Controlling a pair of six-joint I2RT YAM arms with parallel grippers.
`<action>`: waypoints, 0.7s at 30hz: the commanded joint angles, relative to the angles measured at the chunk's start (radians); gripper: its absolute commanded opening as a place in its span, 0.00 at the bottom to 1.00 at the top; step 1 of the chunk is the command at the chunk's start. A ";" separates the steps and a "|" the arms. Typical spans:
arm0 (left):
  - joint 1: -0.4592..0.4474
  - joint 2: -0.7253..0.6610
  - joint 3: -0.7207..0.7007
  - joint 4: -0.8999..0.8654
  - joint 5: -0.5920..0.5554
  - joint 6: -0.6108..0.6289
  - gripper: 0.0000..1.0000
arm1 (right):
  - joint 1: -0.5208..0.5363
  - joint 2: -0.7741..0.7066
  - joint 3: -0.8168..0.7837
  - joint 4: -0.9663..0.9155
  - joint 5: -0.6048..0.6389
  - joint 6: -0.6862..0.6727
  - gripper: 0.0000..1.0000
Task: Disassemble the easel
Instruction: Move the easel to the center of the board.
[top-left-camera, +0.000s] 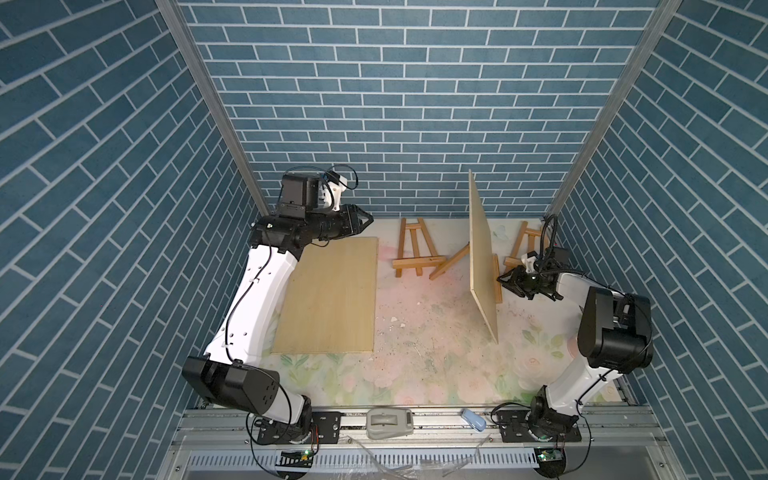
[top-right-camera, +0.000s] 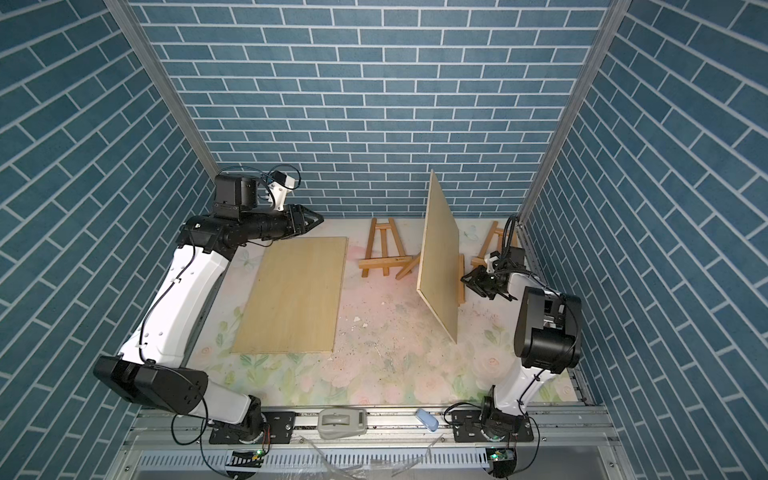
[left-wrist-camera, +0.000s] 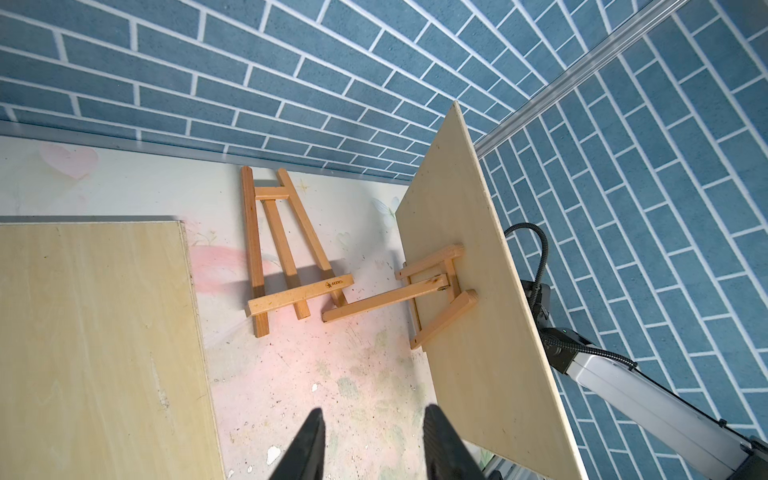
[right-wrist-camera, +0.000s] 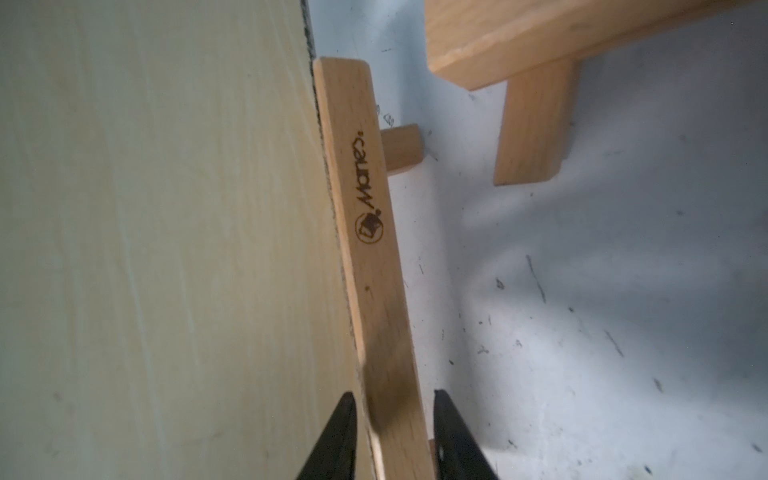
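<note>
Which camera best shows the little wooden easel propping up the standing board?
The left wrist view: the easel shows its frame and rear leg against the board. In both top views the board hides most of it. The right wrist view shows little of it beyond the stamped ledge.

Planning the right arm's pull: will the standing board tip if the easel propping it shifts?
Probably. The standing board leans nearly upright on a small easel with nothing visibly clamping it, so a tug at the ledge could topple it. It looks thin and stiff, likely light, so it should fall flat rather than bend. The right gripper straddles that ledge.
</note>
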 joint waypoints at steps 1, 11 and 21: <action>-0.005 0.001 0.006 -0.014 -0.004 0.000 0.41 | -0.003 0.020 0.010 0.034 -0.040 0.004 0.32; -0.014 0.013 0.023 -0.023 -0.002 0.000 0.41 | -0.002 0.059 -0.003 0.049 -0.054 -0.005 0.27; -0.017 0.010 0.013 -0.026 0.000 0.000 0.41 | -0.002 -0.007 -0.084 0.015 -0.055 -0.028 0.13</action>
